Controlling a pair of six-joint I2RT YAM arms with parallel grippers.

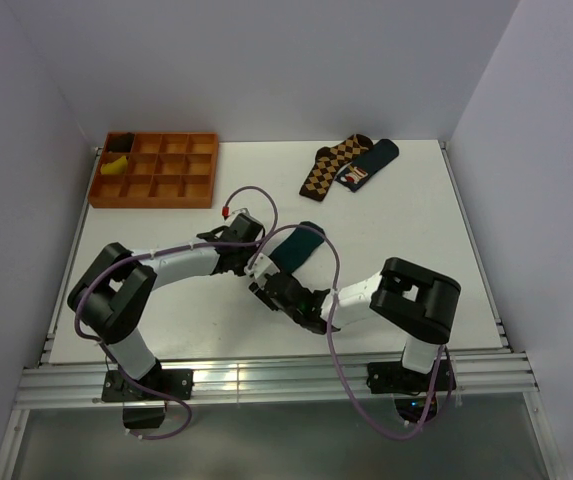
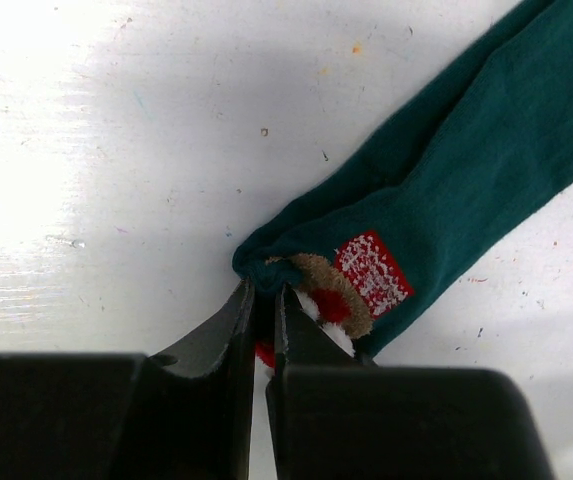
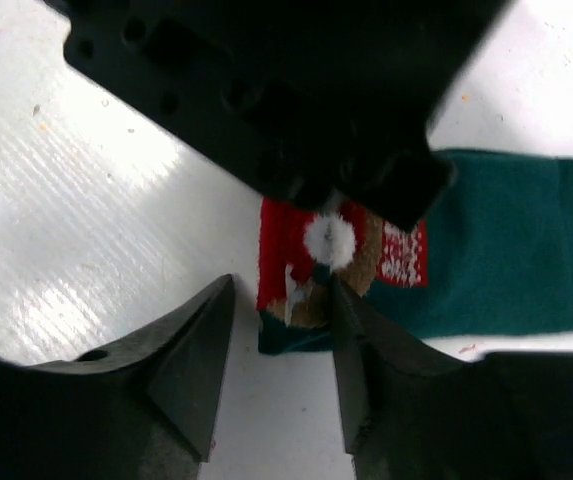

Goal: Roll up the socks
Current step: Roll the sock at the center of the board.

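One sock lies apart from the others in the top view. One teal sock (image 1: 301, 247) is flat near the middle of the table (image 1: 416, 230), and a second dark sock (image 1: 368, 163) lies at the back, just right of centre, touching an argyle sock (image 1: 328, 168). An orange tray (image 1: 154, 170) sits at the far left. The left gripper (image 1: 259, 262) and right gripper (image 1: 271, 288) meet at the teal sock's near end.

From the left wrist, the claw is all but closed, its fingers (image 2: 234, 325) pinching the bunched end of the sock just beside the patch (image 2: 371, 272). The rest of the sock runs away up and to the right, flat on the table.

From the right wrist, the claw is partly open and grips nothing. Its fingers (image 3: 206, 330) straddle the patch end, one over bare table and the other at the patch's edge — whether that one touches the fabric I cannot tell. The left claw's black body hangs just beyond.

This looks like the very start of the roll. To do it well, the right claw should close on the same end beside the left pinch, so both corners turn over together. Then both should tuck the fold tight and carry it along the sock's length — a one-sided pull would likely give a loose, crooked bundle.
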